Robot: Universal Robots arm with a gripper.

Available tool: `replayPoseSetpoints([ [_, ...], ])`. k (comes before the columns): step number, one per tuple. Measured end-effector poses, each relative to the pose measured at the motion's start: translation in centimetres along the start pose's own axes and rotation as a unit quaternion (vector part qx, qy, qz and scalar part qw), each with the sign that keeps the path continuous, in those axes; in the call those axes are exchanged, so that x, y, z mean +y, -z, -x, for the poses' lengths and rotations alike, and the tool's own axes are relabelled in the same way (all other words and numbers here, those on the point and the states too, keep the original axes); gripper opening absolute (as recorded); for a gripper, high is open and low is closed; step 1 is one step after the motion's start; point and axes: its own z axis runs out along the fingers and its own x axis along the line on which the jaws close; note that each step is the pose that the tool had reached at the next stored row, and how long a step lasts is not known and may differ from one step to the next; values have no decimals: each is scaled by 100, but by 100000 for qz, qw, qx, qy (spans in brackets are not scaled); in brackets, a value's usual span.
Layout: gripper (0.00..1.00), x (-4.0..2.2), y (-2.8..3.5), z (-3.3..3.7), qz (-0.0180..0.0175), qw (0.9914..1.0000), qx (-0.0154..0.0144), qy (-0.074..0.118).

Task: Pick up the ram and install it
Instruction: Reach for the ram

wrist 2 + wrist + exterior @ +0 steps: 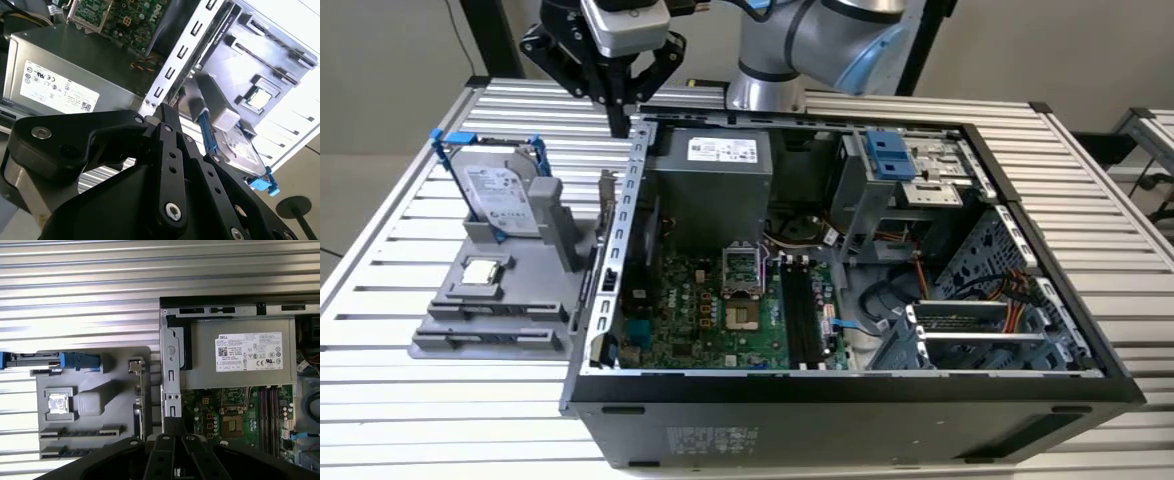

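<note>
The ram (606, 205) stands on its long edge in a slot of the grey holder (494, 322), at the holder's front, away from the open computer case's side wall. The first wrist view shows the ram (139, 402) edge-on as a thin strip. My gripper (616, 128) hangs above the case's back corner, above and behind the ram, with its black fingers pressed together and nothing between them. The gripper (176, 441) points down over the case wall in the first wrist view. The black memory slots (803, 310) lie on the green motherboard inside the case.
On the holder, a silver hard drive with blue rails (500, 192) stands upright and a small square CPU chip (480, 270) lies flat. Inside the case (854, 385) are the grey power supply (710, 175), cables and a drive cage (907, 160). All stands on a slatted metal table (400, 400).
</note>
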Motion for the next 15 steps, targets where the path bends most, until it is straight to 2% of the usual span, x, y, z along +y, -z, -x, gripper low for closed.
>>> replayPoseSetpoints([
  [7,0,-7,2,-105,-2,100000,61,-4],
  [15,0,-15,5,-209,-25,100000,311,-14],
])
